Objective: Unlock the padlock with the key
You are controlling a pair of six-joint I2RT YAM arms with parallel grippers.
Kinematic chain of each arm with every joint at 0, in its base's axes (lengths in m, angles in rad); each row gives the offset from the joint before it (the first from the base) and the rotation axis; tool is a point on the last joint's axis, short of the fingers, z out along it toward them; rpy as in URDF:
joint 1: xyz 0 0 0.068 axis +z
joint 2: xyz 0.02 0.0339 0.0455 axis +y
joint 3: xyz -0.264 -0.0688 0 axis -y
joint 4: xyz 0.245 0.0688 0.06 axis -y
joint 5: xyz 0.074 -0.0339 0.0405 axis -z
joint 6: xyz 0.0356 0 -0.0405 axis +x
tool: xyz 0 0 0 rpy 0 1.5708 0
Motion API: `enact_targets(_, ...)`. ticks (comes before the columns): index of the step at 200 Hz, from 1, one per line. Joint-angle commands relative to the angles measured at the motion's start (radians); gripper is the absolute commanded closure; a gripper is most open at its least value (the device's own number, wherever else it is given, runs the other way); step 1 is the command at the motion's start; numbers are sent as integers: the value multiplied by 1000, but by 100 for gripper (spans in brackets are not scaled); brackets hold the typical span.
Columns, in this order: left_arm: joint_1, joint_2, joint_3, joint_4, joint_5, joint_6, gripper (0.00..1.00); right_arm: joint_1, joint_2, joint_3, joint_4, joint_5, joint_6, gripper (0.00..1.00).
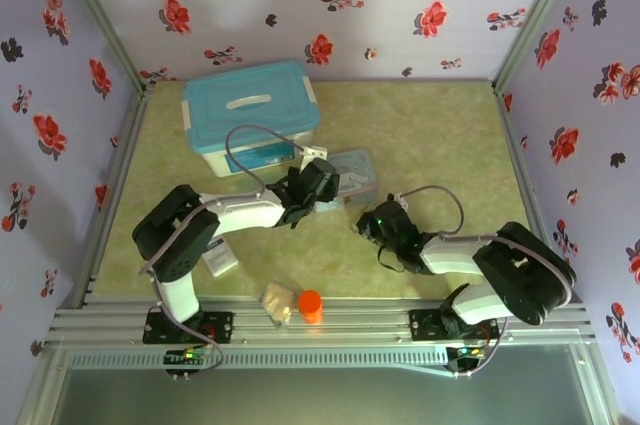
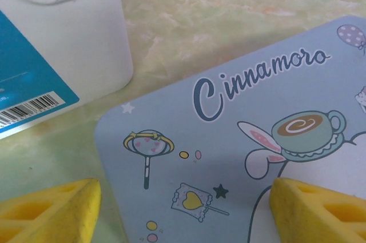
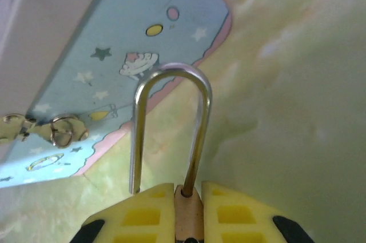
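Note:
The padlock (image 3: pixel 189 211) is a small brass body pinched edge-on between my right gripper's (image 3: pixel 187 220) yellow fingers (image 3: pixel 143 214). Its silvery shackle (image 3: pixel 171 77) arches upward; one leg enters the body, the other ends beside the left finger, apart from the brass. On the pale blue cartoon tin (image 3: pixel 114 43) is its own small brass-coloured latch. My left gripper (image 2: pixel 186 214) is open just above the tin lid (image 2: pixel 240 140), nothing between its fingertips (image 2: pixel 51 208). From above, the left gripper (image 1: pixel 318 187) and right gripper (image 1: pixel 372 222) flank the tin (image 1: pixel 355 173).
A white box with a teal lid (image 1: pixel 250 115) stands behind the tin, its wall (image 2: pixel 74 48) close to the left fingers. An orange cylinder (image 1: pixel 310 305) and a beige lump (image 1: pixel 277 302) sit at the near edge. A white card (image 1: pixel 220 261) lies by the left arm.

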Motion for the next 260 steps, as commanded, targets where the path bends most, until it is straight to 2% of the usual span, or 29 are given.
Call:
enact_targets(1,23,55,-5,-214,22,78,21,-50,20,27,-221,-285,-163,100)
enact_targets(30,24,29,5,-215,28,80,19,-83,-33,92,-462,-315,-264,100)
enact_targets(65,45,8,24,-190,65,83,15,-165,-31,138,-642,-369,-341,100)
enact_targets(92,52,-34,43,-179,86,105,12,-179,-43,212,-838,-278,-436,97)
enact_targets(124,54,-128,49,-191,102,124,8,-209,-38,291,-1001,-192,-523,88)
enact_targets(131,56,-152,46,-193,110,126,7,-211,-35,296,-1006,-185,-525,84)
enact_targets(144,59,-199,41,-202,124,131,6,-211,-26,315,-1024,-154,-525,66)
enact_targets(160,62,-267,24,-213,126,139,5,-211,-34,338,-1042,-109,-533,71)
enact_targets(180,78,-369,-5,-243,123,141,4,-211,-36,382,-1077,-80,-559,54)
enact_targets(208,130,-564,-96,-287,101,129,1,-209,-58,437,-1115,16,-580,48)
enact_targets(230,231,-736,-207,-292,94,132,0,-211,-109,464,-1079,112,-590,39)
enact_targets(244,309,-821,-269,-305,65,145,0,-214,-157,457,-996,237,-610,20)
enact_targets(252,348,-863,-313,-294,35,168,0,-225,-180,449,-932,324,-633,14)
enact_targets(257,376,-886,-347,-276,4,184,0,-235,-192,443,-897,374,-654,5)
enact_targets(260,391,-901,-364,-267,-14,188,0,-243,-201,439,-872,400,-664,3)
